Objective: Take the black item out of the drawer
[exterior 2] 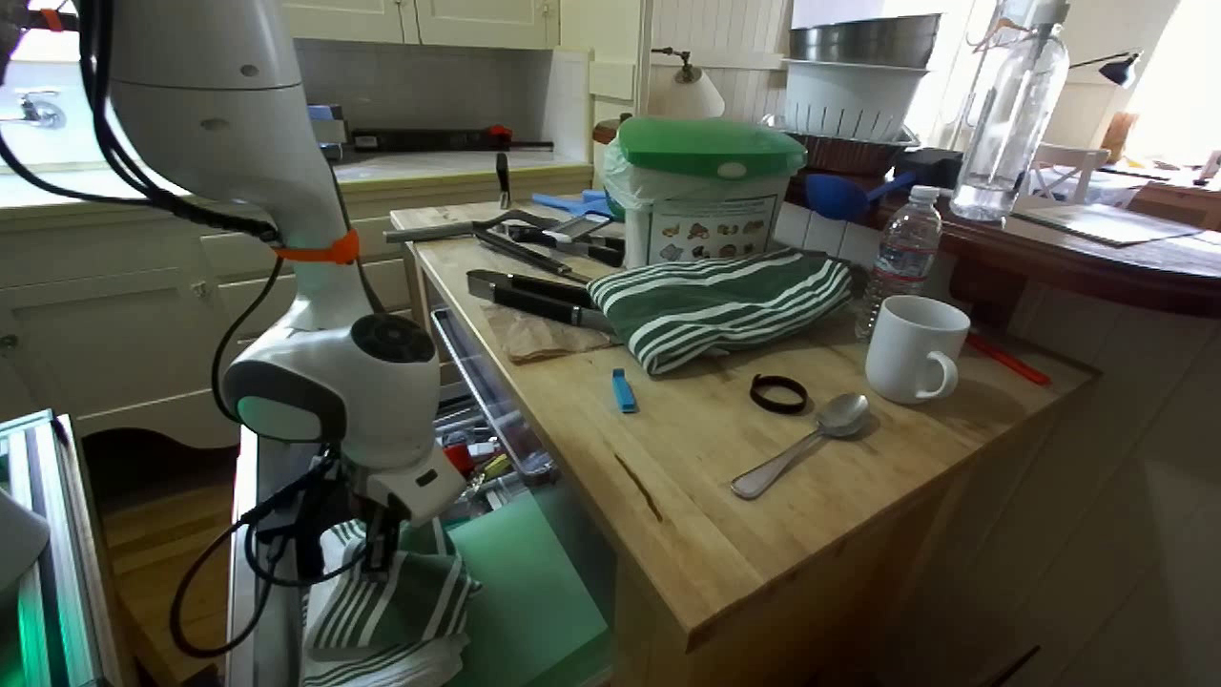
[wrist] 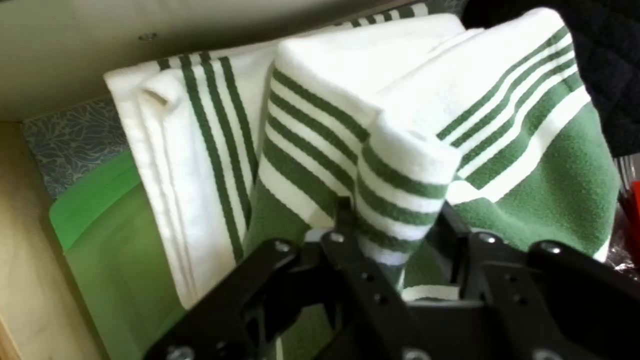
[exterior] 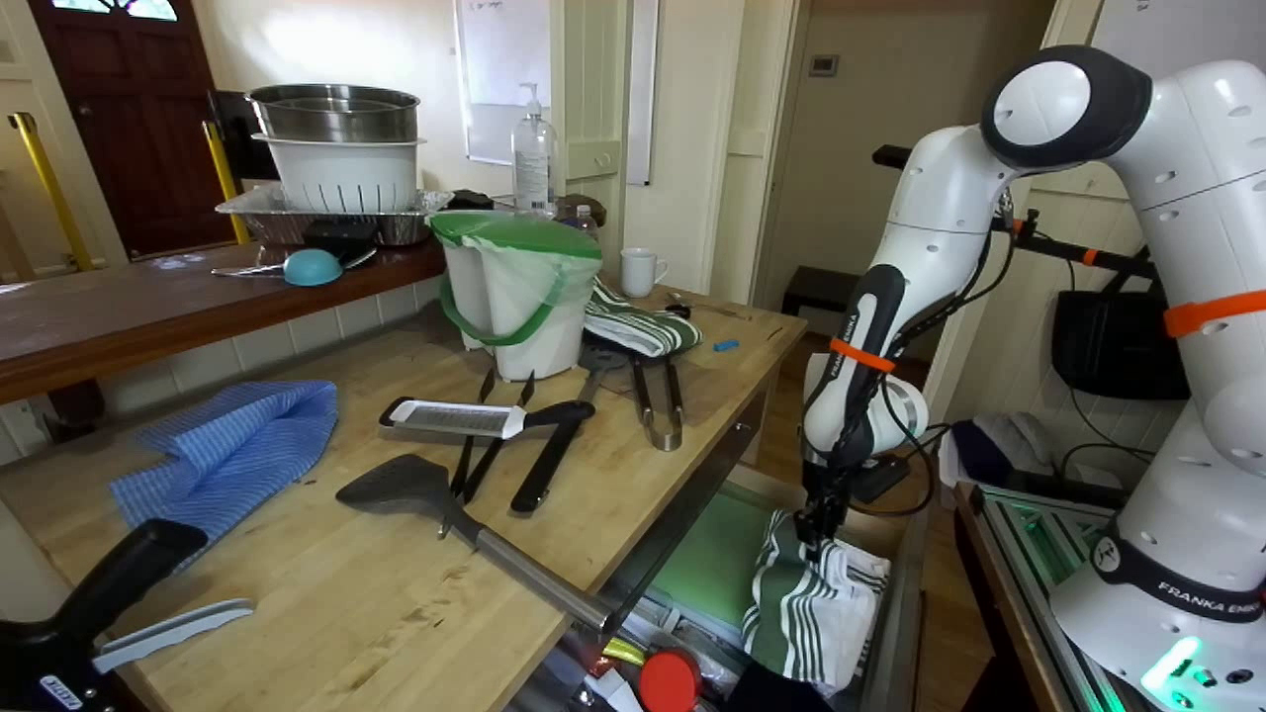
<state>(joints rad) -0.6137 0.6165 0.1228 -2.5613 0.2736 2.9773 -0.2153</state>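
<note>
Risking burial or dragging of the presumed black item (wrist: pixel 609 72), beyond the gripper (wrist: pixel 397 220) and to its right in the wrist view, through slippage of a possibly shallow pinch. Looks black and quilted, partly cropped, beside the striped cloth (wrist: pixel 310 145). Closing the gripper on only a raised fold of that cloth, with the drawer (wrist: pixel 90 55) below.

Both exterior views fairly bright. Glare on white wall (exterior: pixel 316 44); blown-out patch (exterior 2: pixel 1188 114) upper right in an exterior view. Panel (exterior 2: pixel 1078 515) under tabletop (exterior 2: pixel 706 458) near-right edge shadowed. Wrist view: gripper (wrist: pixel 395 215) out of focus, striped cloth (wrist: pixel 320 145) sharper.
</note>
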